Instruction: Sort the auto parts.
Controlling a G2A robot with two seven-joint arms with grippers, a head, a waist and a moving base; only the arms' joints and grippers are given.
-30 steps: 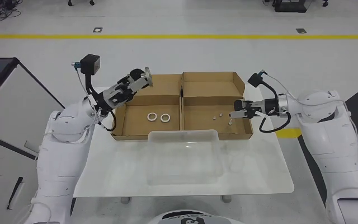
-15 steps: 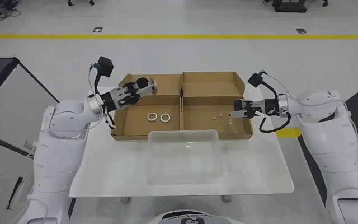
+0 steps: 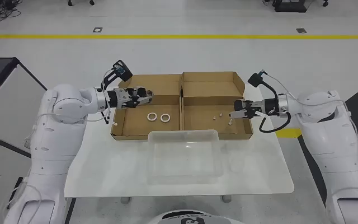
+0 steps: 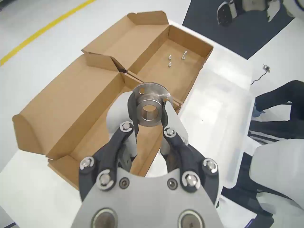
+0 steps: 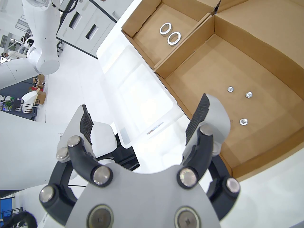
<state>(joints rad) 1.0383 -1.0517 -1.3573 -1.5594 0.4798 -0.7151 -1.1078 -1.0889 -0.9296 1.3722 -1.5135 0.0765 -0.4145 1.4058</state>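
My left gripper (image 4: pixel 148 116) is shut on a metal flanged hub (image 4: pixel 148 106) with a round bore. In the top view it holds the hub (image 3: pixel 147 93) over the back left part of the left cardboard box (image 3: pixel 118 120). Two white rings (image 3: pixel 151 117) (image 3: pixel 165 118) lie side by side on that box's floor. Three small bolts (image 5: pixel 230 89) (image 5: pixel 248 94) (image 5: pixel 243 121) lie in the right cardboard box (image 3: pixel 246 123). My right gripper (image 5: pixel 146 112) stands open with nothing in it, at the right box's right side (image 3: pixel 235 110).
A clear plastic bin (image 3: pixel 182 157) sits on the white table (image 3: pixel 263 168) just in front of both boxes. Both box lids (image 3: pixel 210 84) are folded open toward the back. Yellow floor tape (image 3: pixel 224 36) runs behind the table.
My left arm has swung round and brought the hub down and nearer, from above the left box's lid to over its back part. The right arm has not moved.
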